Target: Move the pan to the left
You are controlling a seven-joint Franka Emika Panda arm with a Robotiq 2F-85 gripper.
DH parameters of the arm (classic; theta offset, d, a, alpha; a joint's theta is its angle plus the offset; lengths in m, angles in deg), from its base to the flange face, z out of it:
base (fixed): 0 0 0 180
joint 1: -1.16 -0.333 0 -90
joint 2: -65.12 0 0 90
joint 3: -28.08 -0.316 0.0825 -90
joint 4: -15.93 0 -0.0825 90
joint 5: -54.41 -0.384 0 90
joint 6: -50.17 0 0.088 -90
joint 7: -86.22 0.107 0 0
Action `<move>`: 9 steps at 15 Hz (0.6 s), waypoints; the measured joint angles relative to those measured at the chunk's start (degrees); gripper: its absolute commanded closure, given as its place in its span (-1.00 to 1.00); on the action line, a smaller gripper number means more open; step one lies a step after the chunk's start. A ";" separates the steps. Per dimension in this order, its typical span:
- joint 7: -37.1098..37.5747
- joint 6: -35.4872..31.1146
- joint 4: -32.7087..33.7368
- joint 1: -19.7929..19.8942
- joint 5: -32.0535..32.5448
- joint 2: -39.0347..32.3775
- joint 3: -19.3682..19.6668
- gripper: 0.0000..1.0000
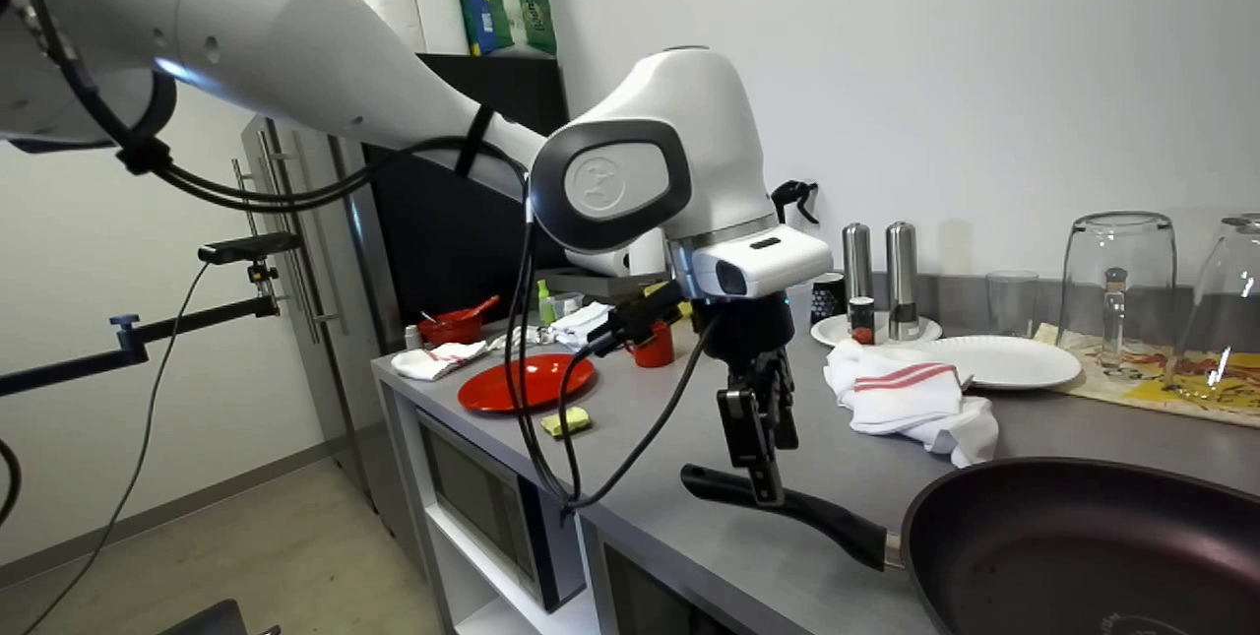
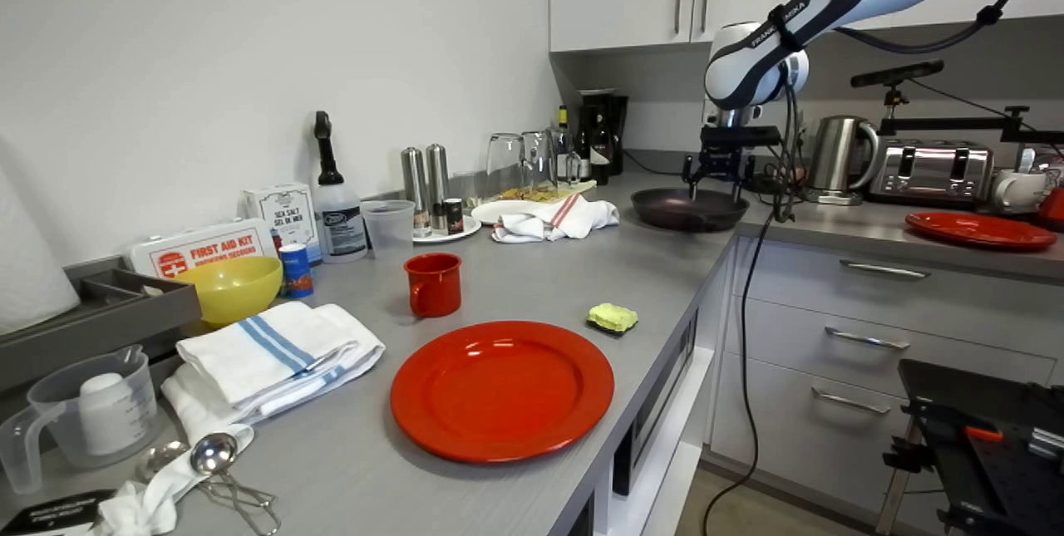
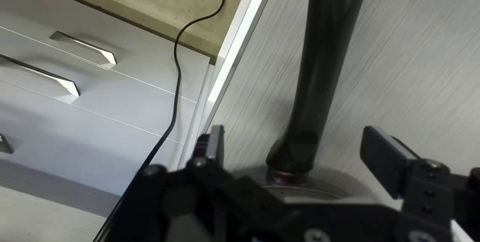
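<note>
Between the spread fingers of the gripper (image 3: 294, 152), in the wrist view, runs the black handle (image 3: 323, 65) of the pan (image 1: 1073, 551). Jaws wide, gap on both sides of the handle, nothing grasped. Fingertips above the handle. Pan body rests on the counter (image 1: 847, 463) just beside the gripper, handle reaching in toward it. Likely why: handle is narrow enough to pinch, pan itself far too wide; jaws set across the handle, so closing should press both flanks. Whether the pan already sits where wanted, can't tell. Striped towel (image 1: 901, 399) near the gripper, between it and the wall (image 1: 945, 103); probably gets bumped if the pan swings that way. Sponge (image 2: 613, 317) and, past it, a red plate (image 2: 503, 390) lie well apart from the gripper, presumably kitchen setup and no part of this move.
</note>
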 measured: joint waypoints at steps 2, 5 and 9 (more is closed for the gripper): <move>0.05 -0.03 0.05 0.20 -0.04 -1.05 0.00 -1.00; 0.12 -0.20 0.53 0.36 -0.39 -2.88 0.00 -1.00; 0.35 -0.27 2.12 0.50 -1.33 -5.08 -0.01 -1.00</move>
